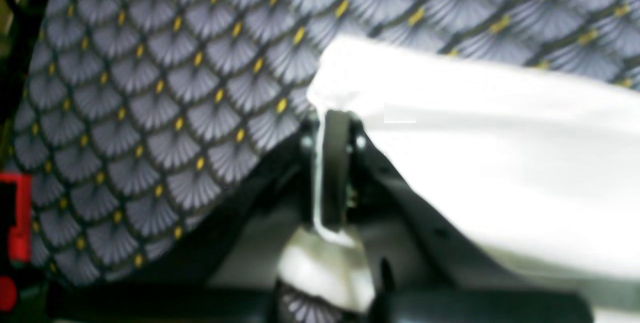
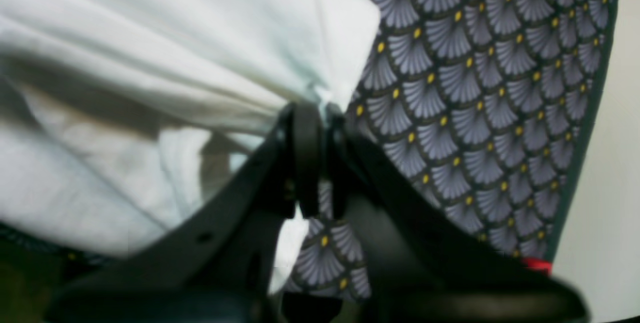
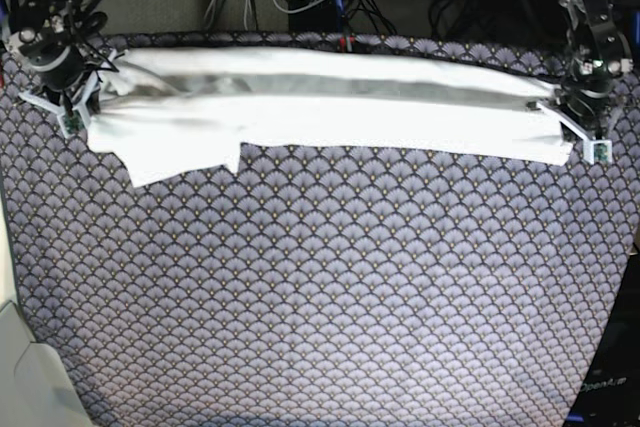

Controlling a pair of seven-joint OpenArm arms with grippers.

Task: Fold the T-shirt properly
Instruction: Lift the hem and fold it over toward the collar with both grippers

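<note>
The T-shirt lies stretched as a long white band across the far edge of the counter, which is covered in a grey scallop-patterned cloth with yellow dots. Its plain reverse faces up; no print is visible. One sleeve portion hangs lower near the right arm's end, forming an uneven flap.

The left end effector is clenched on a corner of the fabric; in the left wrist view a thin edge of cloth runs between the closed fingers. The right end effector is likewise clenched on a bunched corner at the opposite end. In the base view both arms sit at the extreme ends of the garment, well apart.

Judged step: a lengthwise fold, with both corners held and about to be released.

Recommended procedure:
- Keep both grips closed until the fold is laid
- Move both arms at matched speed and height so the held edge stays straight
- Maintain light tension between the arms to prevent sagging at the middle
- Lay the edge parallel to the opposite hem
- Watch the hanging flap; it may crease beneath the fold
</note>
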